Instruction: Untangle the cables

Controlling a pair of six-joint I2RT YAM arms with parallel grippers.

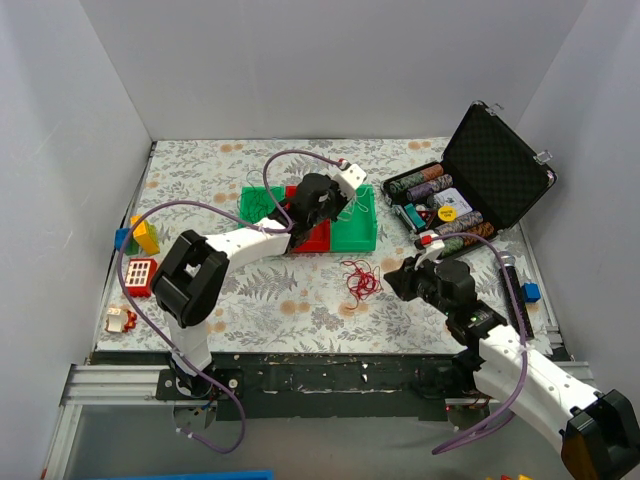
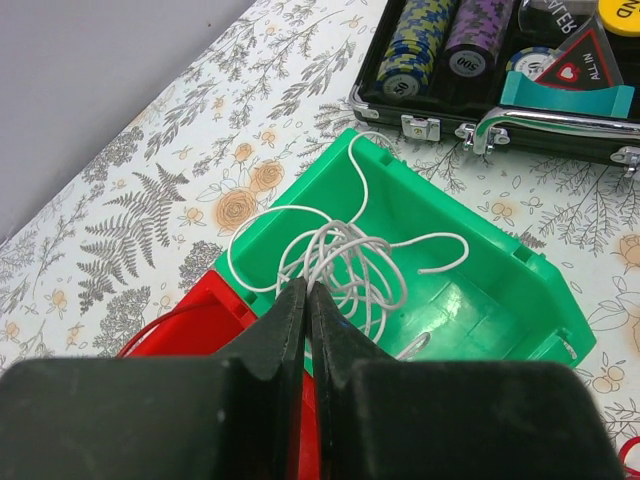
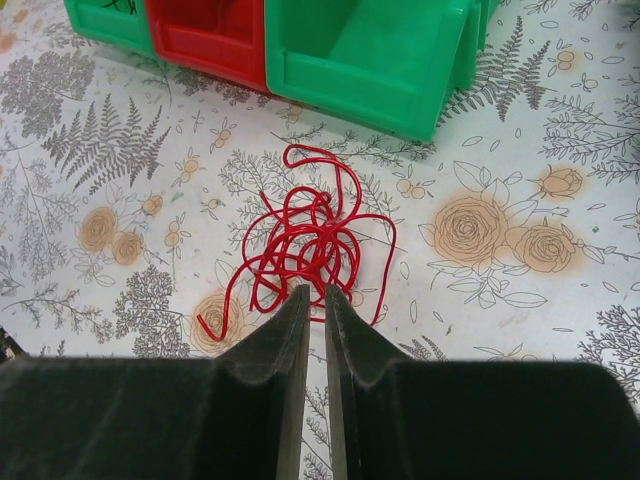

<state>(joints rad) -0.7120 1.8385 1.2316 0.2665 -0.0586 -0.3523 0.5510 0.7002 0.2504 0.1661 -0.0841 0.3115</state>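
Three cables: my left gripper [image 2: 308,288] pinches the white cable [image 2: 350,262], looped just ahead over the green bin [image 2: 500,300]; my right gripper [image 3: 315,290], nearly closed and empty, faces the red cable [image 3: 310,235] just ahead; the black cable is in the left-hand green bin.

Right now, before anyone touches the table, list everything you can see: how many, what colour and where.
red cable: one clump, red, on the cloth in front of the bins
white cable: one clump, white, hanging into the right-hand green bin
black cable: one clump, black, in the left-hand green bin
bins: three, green, red, green, in a row mid-table
poker chip case: one, black, open, far right
toy blocks: several, red, yellow, blue, left edge
blue block: one, blue, right edge
cloth: one, floral, covering the table
left gripper: one, black, shut on the white cable, over the bins
right gripper: one, black, fingers nearly together, at the red cable's near edge
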